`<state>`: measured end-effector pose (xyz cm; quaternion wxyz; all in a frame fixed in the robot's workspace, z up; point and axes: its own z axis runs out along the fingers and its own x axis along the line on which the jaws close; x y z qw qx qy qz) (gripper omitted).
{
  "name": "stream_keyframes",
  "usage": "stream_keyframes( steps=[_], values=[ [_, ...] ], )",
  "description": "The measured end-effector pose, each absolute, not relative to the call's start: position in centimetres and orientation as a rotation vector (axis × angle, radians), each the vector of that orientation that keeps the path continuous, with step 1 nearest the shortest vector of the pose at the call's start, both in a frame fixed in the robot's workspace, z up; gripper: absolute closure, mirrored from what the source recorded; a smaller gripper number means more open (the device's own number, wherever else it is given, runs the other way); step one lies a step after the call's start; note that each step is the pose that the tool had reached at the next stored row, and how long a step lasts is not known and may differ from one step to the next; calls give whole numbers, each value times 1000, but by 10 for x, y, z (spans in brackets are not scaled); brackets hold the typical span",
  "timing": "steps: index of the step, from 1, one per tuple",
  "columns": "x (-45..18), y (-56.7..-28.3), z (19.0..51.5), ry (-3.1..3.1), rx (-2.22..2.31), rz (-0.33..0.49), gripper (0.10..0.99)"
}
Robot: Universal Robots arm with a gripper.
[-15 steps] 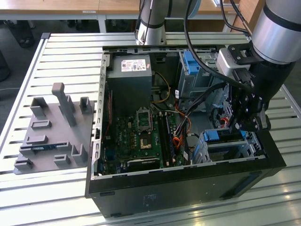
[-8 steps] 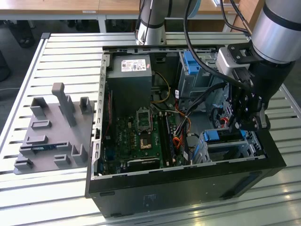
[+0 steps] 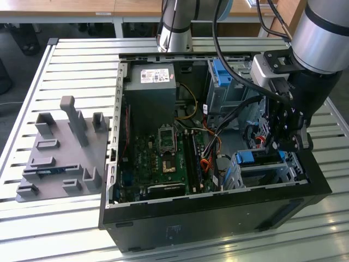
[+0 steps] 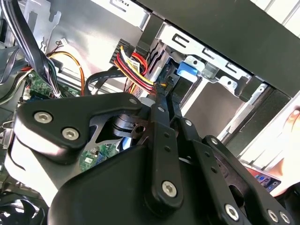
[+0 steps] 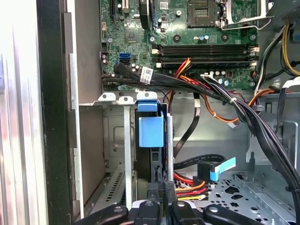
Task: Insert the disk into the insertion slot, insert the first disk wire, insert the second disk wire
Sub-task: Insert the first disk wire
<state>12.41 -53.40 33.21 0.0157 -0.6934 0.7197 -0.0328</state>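
Note:
The disk [image 3: 260, 157] sits in the insertion slot [image 3: 272, 173] at the case's near corner, on the exterior view's right. In the first wrist view its blue carrier [image 5: 151, 131] stands between the slot's silver rails [image 5: 127, 154]. My gripper [image 5: 158, 185] is shut, its fingertips at the disk's rear edge; the exterior view shows the gripper [image 3: 275, 144] reaching down over the slot. In the second wrist view the gripper [image 4: 164, 89] ends just short of the blue carrier [image 4: 187, 69]. A red-and-yellow wire bundle [image 5: 190, 188] and a black plug with a blue tab on a black cable [image 5: 208, 169] lie beside the fingers, unplugged.
The open case holds a green motherboard [image 3: 163, 158], a grey power supply [image 3: 150, 84] and a taller cage with a blue latch [image 3: 221, 82]. Black cable bundles [image 5: 225, 93] cross above the slot. A grey fixture [image 3: 62, 153] stands on the slatted table at the exterior view's left.

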Motion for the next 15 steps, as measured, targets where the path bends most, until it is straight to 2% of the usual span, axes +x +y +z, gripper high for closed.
stream_keyframes(
  steps=[15],
  values=[
    [125, -534, 329, 2247, -2148, -102, 922]
  ],
)
